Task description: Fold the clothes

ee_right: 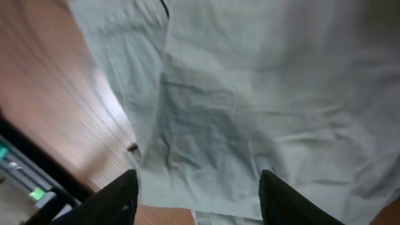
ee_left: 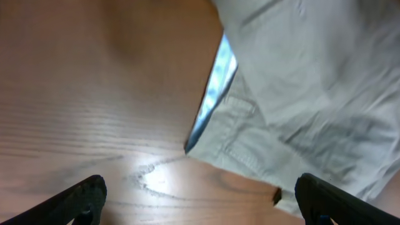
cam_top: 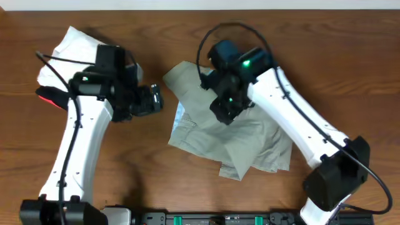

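Note:
The light khaki trousers (cam_top: 240, 140) lie crumpled in the middle of the table, partly under my right arm. My right gripper (cam_top: 226, 112) hovers over their upper middle, open and empty. In the right wrist view the cloth (ee_right: 250, 94) fills the frame between the spread fingers (ee_right: 197, 203). My left gripper (cam_top: 156, 99) is open and empty, just left of the trousers' left edge. The left wrist view shows the waistband and a pocket (ee_left: 294, 106) ahead of the spread fingers (ee_left: 200, 200), with bare wood beneath them.
A white folded garment (cam_top: 72, 53) lies at the back left, with a black one with a red edge (cam_top: 47, 97) showing beneath it, partly under my left arm. The table's front edge holds a black rail (cam_top: 206, 219).

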